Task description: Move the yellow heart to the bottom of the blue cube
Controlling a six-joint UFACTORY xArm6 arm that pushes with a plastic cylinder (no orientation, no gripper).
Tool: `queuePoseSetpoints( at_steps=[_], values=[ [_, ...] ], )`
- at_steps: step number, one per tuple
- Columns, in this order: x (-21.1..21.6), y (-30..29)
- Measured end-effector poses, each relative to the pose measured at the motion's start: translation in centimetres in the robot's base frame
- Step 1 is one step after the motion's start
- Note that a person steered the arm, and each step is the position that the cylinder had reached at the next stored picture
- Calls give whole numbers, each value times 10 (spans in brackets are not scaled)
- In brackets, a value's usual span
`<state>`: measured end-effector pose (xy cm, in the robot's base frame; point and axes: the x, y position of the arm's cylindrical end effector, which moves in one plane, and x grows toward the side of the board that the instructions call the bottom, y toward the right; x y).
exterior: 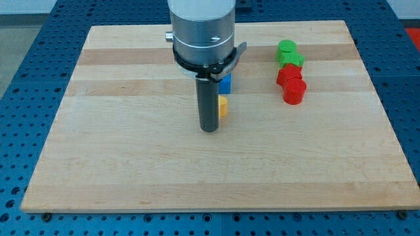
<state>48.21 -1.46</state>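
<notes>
My tip [209, 129] rests on the wooden counter [131, 164] near its middle; the arm carries no pincer, only the rod. Only a small orange-yellow sliver of the yellow heart [223, 106] shows, just right of the rod. It sits directly below the mostly hidden blue cube [225, 84].

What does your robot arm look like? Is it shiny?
Partly. My arm is white at the top, then a shiny silver metal cylinder with a small screw in it. A black ring clamps around the bottom of that. From there a straight dark grey rod goes down to my tip.
</notes>
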Motion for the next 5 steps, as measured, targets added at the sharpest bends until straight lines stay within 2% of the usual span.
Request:
queuePoseSetpoints(
  at_steps=[5],
  values=[
    [-28,5]
  ],
)
